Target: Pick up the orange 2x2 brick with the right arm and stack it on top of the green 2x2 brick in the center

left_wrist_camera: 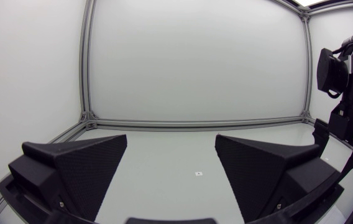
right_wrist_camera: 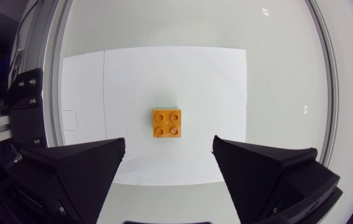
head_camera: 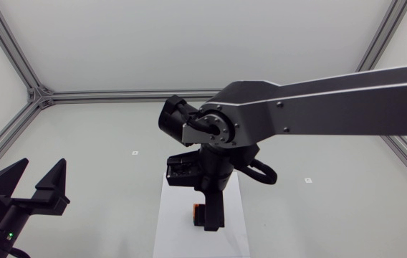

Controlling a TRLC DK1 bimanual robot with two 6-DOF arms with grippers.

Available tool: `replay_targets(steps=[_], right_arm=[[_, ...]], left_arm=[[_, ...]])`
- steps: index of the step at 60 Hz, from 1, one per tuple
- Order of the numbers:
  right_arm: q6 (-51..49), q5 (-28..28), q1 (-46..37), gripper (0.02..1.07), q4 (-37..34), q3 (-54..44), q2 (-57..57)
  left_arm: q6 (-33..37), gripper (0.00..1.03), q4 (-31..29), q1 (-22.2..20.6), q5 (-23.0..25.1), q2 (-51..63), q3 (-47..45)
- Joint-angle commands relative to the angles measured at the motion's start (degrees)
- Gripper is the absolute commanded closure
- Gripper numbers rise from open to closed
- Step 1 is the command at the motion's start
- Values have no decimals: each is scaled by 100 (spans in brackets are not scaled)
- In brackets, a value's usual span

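The orange 2x2 brick [right_wrist_camera: 166, 122] lies studs up on a white sheet [right_wrist_camera: 214, 81]. A thin green edge [right_wrist_camera: 166, 107] shows along its left side, under it; the rest of what lies beneath is hidden. My right gripper [right_wrist_camera: 168, 142] hangs open above the brick, with its fingers clear of it. From above, the right arm covers most of the brick, and only an orange patch [head_camera: 198, 213] shows beside the gripper [head_camera: 209, 218]. My left gripper [head_camera: 39, 175] stands open and holds nothing at the table's near left, seen also in its own view [left_wrist_camera: 170, 140].
The white sheet [head_camera: 182, 236] lies at the table's near middle. Small white markers [head_camera: 135, 153] [head_camera: 308, 180] dot the grey table. Aluminium frame rails [head_camera: 110, 95] run along the table's far and side edges. My right arm [left_wrist_camera: 341, 81] shows far off in the left wrist view.
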Motion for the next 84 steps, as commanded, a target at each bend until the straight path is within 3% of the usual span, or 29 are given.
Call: replay_targets(steps=[1,26,59,84], right_arm=[[193,-92,-90,7,-185,142,-339],[852,-329,-1022,7,-203,-16,-1798],[1090,-329,-3764,7,1397,-1484,-3564],[1090,-321,-5083,7,2205,-2952,-4988]], left_arm=[[75,4,-84,14,25,-45,-235],[75,4,-84,14,25,-45,-235],[75,4,-84,14,25,-45,-235],[75,4,-84,14,25,-45,-235]])
